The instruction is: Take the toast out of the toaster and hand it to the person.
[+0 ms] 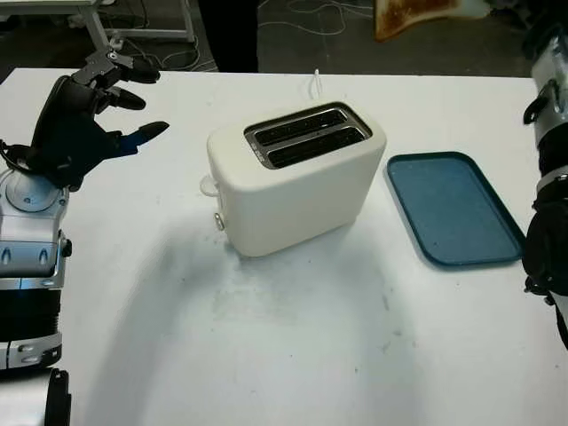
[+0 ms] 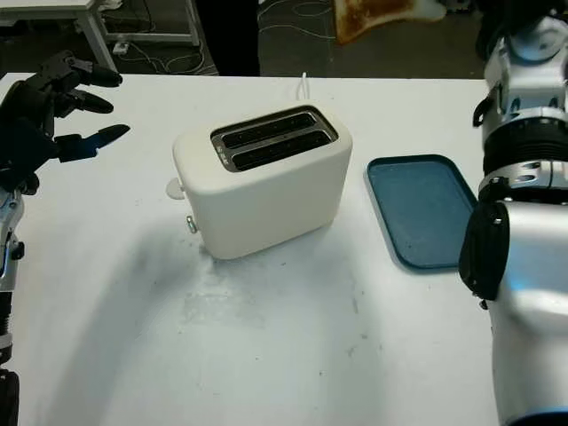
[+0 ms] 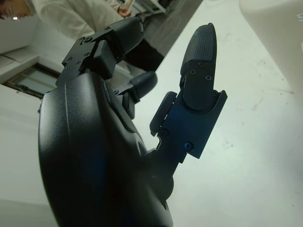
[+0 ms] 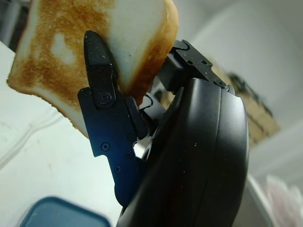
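White table (image 1: 293,355) with dark floor and cables beyond its far edge; cream toaster (image 1: 297,177) at centre, both slots dark; blue tray (image 1: 453,209) beside it, bare; right hand (image 4: 142,142) pinches the toast (image 4: 85,52) aloft past the far edge; left hand (image 1: 84,120) open above the table's left side.

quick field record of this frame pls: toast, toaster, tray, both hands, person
toast: browned slice, clamped in the right hand, raised beyond the table's far edge
toaster: cream, two slots, both look empty; stands mid-table
tray: blue, nothing on it, on the table beside the toaster on the robot's right
left hand: open, raised over the table's far left part, apart from the toaster
person: light top, standing past the table's far side in the left wrist view
table: white
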You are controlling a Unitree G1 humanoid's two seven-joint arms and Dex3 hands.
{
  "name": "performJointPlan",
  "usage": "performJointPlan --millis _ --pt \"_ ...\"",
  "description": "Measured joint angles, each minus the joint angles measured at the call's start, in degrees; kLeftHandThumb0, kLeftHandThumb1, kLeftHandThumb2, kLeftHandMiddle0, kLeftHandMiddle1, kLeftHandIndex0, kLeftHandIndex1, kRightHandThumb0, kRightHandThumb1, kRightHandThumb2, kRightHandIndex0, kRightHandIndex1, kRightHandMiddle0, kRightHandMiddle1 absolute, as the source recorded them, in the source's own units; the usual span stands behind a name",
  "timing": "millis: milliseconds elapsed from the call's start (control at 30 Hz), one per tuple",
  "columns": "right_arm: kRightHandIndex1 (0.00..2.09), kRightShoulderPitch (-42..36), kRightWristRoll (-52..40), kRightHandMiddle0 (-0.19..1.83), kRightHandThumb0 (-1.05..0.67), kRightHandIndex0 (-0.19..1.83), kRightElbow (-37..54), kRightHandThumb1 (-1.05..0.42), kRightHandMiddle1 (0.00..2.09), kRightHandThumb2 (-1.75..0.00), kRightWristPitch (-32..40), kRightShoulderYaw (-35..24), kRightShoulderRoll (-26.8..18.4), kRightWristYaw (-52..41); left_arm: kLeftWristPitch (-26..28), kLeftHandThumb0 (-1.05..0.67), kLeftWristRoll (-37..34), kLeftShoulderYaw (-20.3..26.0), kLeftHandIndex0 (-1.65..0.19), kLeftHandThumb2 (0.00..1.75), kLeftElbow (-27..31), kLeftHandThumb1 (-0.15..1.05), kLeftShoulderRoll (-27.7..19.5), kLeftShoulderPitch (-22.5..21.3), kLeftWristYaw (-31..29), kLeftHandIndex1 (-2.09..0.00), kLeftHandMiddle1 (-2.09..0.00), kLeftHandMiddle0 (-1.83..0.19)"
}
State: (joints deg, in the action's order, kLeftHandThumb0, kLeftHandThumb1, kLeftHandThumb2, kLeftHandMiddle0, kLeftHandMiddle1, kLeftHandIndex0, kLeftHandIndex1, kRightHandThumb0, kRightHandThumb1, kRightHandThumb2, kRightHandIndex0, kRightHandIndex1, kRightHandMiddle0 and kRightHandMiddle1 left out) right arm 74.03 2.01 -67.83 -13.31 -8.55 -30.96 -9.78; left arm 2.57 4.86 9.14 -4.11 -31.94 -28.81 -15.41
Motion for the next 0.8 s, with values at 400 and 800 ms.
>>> performJointPlan --millis 400,800 --pt "1.75 -2.9 7.2 0.41 -0.21 0.72 -6.6 -0.92 1.69 -0.29 0.6 4.5 4.6 14.4 0.0 -0.48 0.0 0.0 -0.21 0.5 0.0 0.63 0.0 0.0 0.0 -1.02 -1.22 -0.16" --pt "1.75 -5.1 4.6 0.39 -0.14 0.77 -7.7 -0.92 1.74 -0.27 2.6 0.2 8.8 16.4 0.0 -0.48 -0.4 0.0 -0.21 0.52 0.0 0.62 0.0 0.0 -0.3 -1.04 -1.24 -0.15"
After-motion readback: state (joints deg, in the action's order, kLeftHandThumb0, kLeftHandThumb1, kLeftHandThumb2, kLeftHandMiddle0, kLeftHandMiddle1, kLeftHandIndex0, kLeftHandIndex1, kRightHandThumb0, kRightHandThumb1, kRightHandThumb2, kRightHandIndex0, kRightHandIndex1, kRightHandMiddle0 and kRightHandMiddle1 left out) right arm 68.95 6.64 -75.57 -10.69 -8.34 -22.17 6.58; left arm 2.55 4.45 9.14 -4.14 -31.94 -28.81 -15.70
